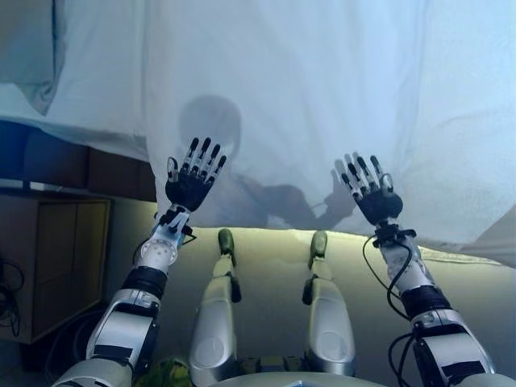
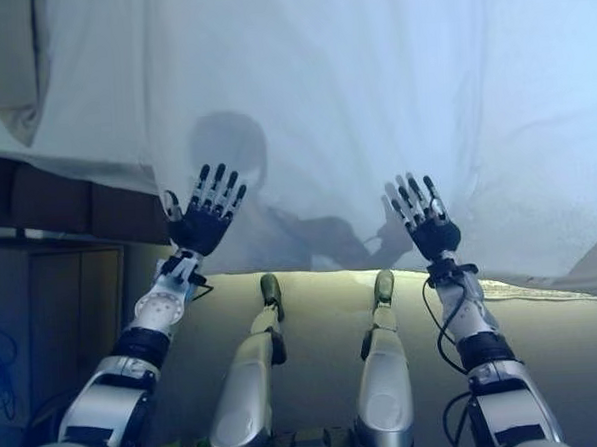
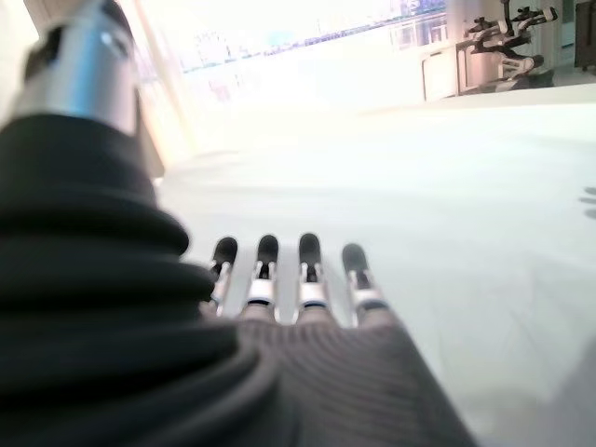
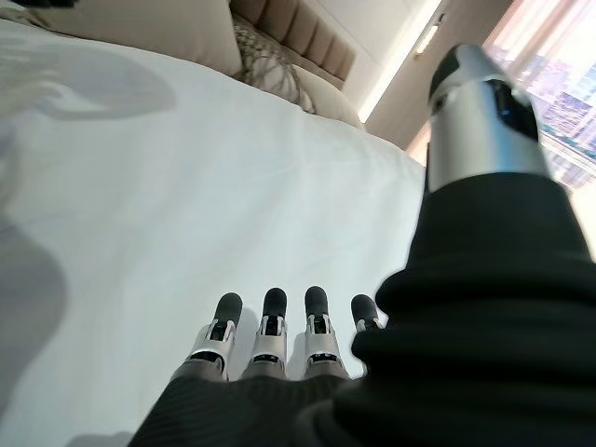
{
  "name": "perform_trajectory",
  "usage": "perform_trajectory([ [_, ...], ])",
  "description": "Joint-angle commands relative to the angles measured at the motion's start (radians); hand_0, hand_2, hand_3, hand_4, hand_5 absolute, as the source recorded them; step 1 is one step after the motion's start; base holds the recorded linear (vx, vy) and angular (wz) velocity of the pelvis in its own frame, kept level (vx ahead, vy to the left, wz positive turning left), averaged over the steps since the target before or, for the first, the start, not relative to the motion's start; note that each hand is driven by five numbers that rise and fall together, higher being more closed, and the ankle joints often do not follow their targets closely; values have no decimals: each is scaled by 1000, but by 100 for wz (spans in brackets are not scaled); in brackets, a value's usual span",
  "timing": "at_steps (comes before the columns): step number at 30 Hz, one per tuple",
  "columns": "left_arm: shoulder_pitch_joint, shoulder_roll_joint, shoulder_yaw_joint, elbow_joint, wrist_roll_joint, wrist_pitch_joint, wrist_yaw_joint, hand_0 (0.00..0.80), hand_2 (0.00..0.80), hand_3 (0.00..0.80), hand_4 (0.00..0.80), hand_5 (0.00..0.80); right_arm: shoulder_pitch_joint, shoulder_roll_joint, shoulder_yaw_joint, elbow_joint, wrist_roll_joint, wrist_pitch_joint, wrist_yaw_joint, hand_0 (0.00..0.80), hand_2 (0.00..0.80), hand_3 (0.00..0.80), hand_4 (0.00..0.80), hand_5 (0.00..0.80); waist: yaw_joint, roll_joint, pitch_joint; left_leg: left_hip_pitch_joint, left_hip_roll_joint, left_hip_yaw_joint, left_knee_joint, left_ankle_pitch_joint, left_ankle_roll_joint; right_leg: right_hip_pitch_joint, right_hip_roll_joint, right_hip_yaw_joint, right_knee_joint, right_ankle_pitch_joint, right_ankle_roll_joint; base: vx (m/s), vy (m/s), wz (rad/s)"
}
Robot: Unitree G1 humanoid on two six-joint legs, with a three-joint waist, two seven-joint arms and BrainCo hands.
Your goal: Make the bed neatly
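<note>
A white duvet (image 1: 322, 97) covers the bed and hangs over its near edge in front of me. My left hand (image 1: 192, 181) is raised over the duvet's near edge, fingers straight and spread, holding nothing. My right hand (image 1: 369, 193) is raised the same way further right, open and empty. In the left wrist view the fingers (image 3: 279, 279) point out over the flat white cover (image 3: 447, 186). In the right wrist view the fingers (image 4: 279, 326) point across the duvet (image 4: 140, 186) toward a pillow (image 4: 158, 28) at the head.
A padded headboard (image 4: 298, 37) stands behind the pillow. A wooden bedside cabinet (image 1: 56, 258) stands at the left, below the dark bed frame (image 1: 89, 169). Pale floor (image 1: 274, 274) lies between me and the bed. A pillow's corner sits at the upper left.
</note>
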Motion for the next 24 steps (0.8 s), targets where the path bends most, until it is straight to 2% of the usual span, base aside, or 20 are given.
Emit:
perform_trajectory([
  [1,-73,41,41,-39,-13,-24,-76,0,0,0,0,0,-39,-28,-27,-123,17,-21,25,0,0,0,0,0,6,-37,14,-77,57,-55,82,-5,-63,-88,-125,32,91,76,78,-63,103,-1],
  [9,-111,16,70,-132,-47,0,-169,0,0,0,0,0,-79,-24,-57,-211,-57,-1,19,0,0,0,0,0,0,-40,14,-233,33,-51,121,0,-61,-231,-145,45,90,102,73,-32,106,-3],
  [13,-112,-6,64,-149,-59,6,-183,0,0,0,0,0,-79,-24,-56,-213,-38,42,-12,0,0,0,0,0,-5,-42,14,-305,31,-73,212,-44,-58,-300,-143,63,124,89,65,-5,107,-9],
  [17,-105,-6,61,-113,-31,20,-145,0,0,0,0,0,-62,-24,-61,-177,-4,40,39,0,0,0,0,0,-23,-45,14,-396,35,-84,364,-110,-56,-384,-152,85,190,86,54,-3,87,-22],
  [22,-120,5,38,-6,-33,17,-55,0,0,0,0,0,-56,-23,-66,-119,58,88,56,0,0,0,0,0,-43,-35,14,-464,29,-71,438,-142,-47,-455,-152,115,234,81,46,19,133,-17],
  [24,-120,3,37,42,-40,11,-76,0,0,0,0,0,-43,-28,-66,-67,81,98,87,0,0,0,0,0,-47,-31,14,-484,28,-66,457,-148,-46,-474,-153,118,242,81,46,19,115,-9],
])
